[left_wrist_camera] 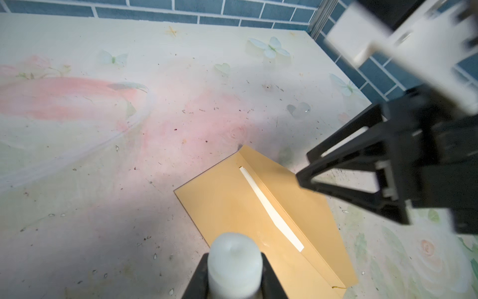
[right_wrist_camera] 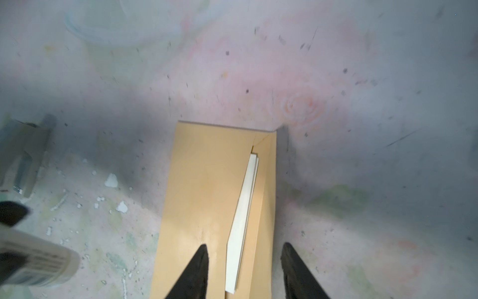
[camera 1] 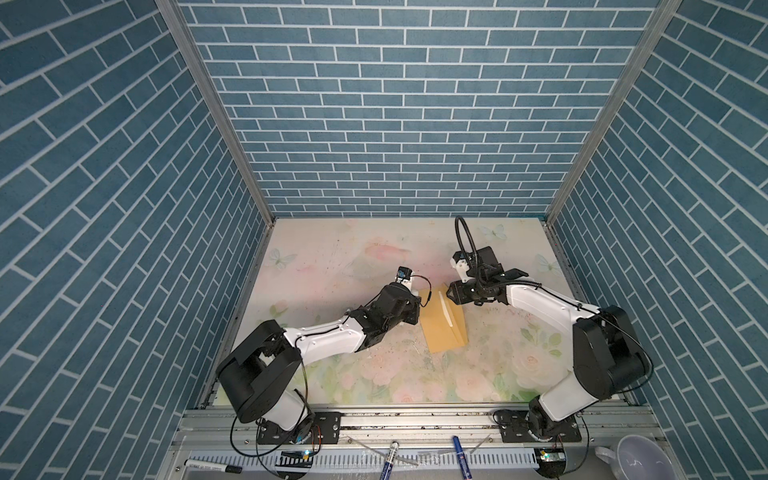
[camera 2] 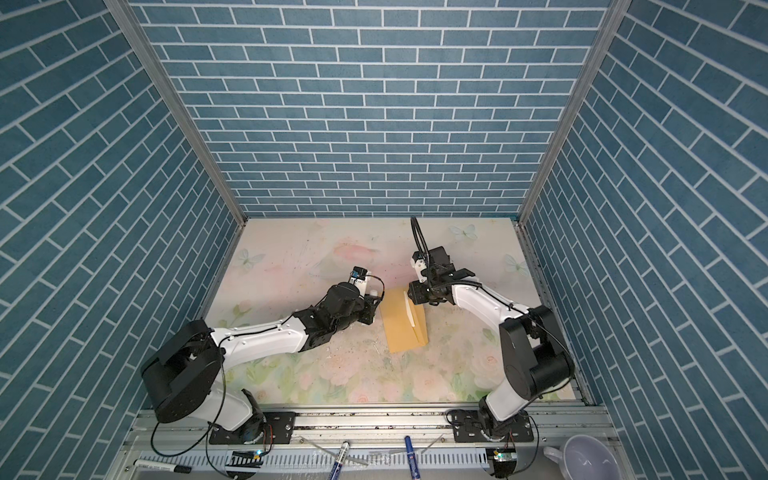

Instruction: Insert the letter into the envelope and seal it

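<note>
The right gripper (right_wrist_camera: 244, 248) hangs jaws apart over the envelope (right_wrist_camera: 207, 181), flat on the table (camera 1: 374, 365) with the letter (right_wrist_camera: 244, 202) tucked in, a cream strip showing; the left gripper (left_wrist_camera: 234, 256) is clamped on a white stick (left_wrist_camera: 234, 243). Featherlight, floppy paper, likely to skid or crease, so it looks best taken by the open flap (right_wrist_camera: 267, 186) edge

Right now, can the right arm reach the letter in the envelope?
Probably yes: the right pincer hangs open just above the letter, nothing between; the left pincer, gripping a glue stick, is beside the envelope.
</note>
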{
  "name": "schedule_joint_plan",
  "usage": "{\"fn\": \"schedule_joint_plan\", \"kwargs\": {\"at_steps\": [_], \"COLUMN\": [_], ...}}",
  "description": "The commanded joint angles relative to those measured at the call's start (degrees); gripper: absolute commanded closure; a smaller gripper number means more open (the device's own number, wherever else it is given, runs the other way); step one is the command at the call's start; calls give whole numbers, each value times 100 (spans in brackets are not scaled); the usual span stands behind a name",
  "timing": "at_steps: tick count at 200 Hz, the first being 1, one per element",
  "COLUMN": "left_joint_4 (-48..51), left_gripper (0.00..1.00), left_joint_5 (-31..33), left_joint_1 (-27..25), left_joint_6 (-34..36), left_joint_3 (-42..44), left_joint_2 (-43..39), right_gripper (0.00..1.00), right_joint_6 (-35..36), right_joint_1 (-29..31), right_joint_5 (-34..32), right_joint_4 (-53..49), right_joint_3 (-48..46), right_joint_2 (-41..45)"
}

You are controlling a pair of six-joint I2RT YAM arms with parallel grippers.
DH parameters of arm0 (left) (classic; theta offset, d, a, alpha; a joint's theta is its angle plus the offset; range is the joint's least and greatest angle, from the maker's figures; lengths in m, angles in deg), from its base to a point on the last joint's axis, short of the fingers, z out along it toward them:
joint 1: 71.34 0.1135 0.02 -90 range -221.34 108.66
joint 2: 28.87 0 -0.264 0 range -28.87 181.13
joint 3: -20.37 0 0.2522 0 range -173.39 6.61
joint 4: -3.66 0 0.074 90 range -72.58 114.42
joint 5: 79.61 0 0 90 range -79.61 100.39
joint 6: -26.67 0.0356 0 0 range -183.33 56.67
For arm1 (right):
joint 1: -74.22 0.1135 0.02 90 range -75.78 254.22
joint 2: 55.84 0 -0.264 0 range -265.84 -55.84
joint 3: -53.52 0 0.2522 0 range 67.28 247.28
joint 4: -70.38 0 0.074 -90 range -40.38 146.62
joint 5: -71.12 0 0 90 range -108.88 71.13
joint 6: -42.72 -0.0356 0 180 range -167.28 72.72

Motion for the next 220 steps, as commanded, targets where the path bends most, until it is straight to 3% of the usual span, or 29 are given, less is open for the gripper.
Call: {"fn": "schedule_joint_plan", "kwargs": {"at_steps": [1,33,54,90,126,166,220], "left_joint_4": [-356,-510,-609,-833,-963,-1099,-1168], "left_gripper": [100,100,100,100,100,100,100], "left_joint_5": [-23,-75,-67,-59,-40,-39,-4], "left_joint_1": [-31,-31,-31,-31,-31,-28,-22], "left_joint_6": [-67,-118,-163,-233,-294,-381,-418], "left_joint_3": [-97,-262,-357,-435,-471,-462,-427], "left_joint_2": [201,595,843,1168,1433,1681,1889], "right_gripper": [54,69,84,94,100,100,100], "right_joint_6": [-611,-1029,-1112,-1296,-1463,-1705,-1922], "right_joint_1": [-213,-558,-664,-677,-670,-659,-648], "right_joint_5": [-515,-825,-443,184,749,1314,1610], "right_joint_4": [528,258,180,499,803,1156,1469], "right_joint_3": [-518,-691,-700,-837,-906,-1020,-1113], "right_joint_2": [709,635,288,-82,-373,-614,-686]}}
